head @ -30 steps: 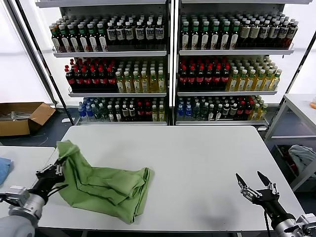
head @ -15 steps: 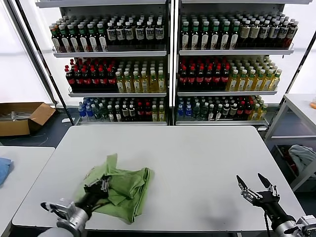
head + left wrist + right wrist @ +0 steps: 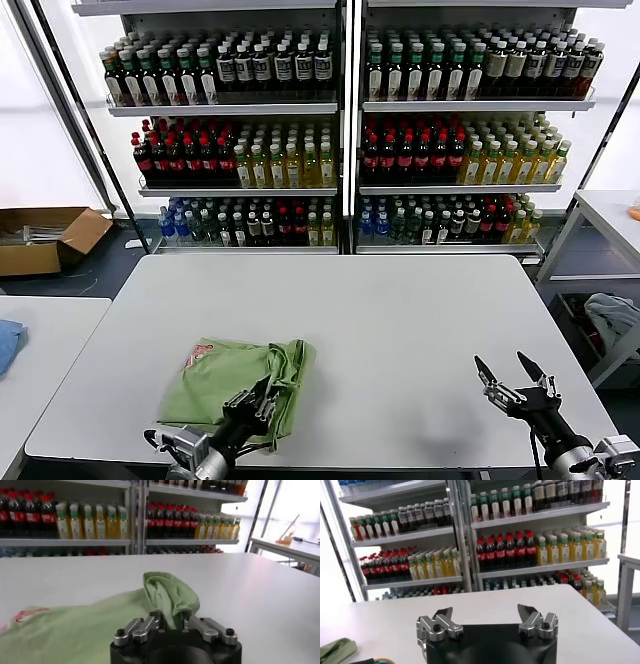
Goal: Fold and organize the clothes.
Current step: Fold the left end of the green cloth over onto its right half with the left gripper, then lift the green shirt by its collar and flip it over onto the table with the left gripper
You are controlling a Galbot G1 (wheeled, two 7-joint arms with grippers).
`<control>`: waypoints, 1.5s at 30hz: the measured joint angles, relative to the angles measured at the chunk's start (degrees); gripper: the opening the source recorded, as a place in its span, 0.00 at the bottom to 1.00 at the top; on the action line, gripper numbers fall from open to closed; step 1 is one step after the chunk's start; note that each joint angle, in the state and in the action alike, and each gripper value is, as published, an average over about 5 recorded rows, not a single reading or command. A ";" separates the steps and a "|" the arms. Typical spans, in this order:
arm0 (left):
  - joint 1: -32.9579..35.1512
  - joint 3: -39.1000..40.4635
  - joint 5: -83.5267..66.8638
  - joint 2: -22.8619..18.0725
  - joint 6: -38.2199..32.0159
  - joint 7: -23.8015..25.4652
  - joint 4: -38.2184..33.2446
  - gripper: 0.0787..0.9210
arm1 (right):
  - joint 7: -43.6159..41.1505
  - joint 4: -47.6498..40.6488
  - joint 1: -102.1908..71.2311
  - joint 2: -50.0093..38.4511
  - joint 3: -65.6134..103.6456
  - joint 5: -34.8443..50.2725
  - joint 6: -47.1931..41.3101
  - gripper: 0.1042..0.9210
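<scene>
Roughly midway: my left gripper point(image 3: 262, 397) pinches the shirt point(image 3: 225, 375), lower left, loosely doubled; right gripper point(image 3: 512, 378) wide open, empty.

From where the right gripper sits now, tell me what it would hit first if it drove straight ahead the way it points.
Probably nothing close. The right gripper, open, points across the bare white table toward the bottle shelves. The green shirt lies off to its left, held by the left gripper. Depth beyond the table is unclear.
</scene>
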 measured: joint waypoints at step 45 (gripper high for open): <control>-3.83 -16.22 -14.92 1.80 4.14 -2.14 11.51 0.88 | -0.48 1.45 -1.89 0.48 -0.92 -0.68 0.36 0.88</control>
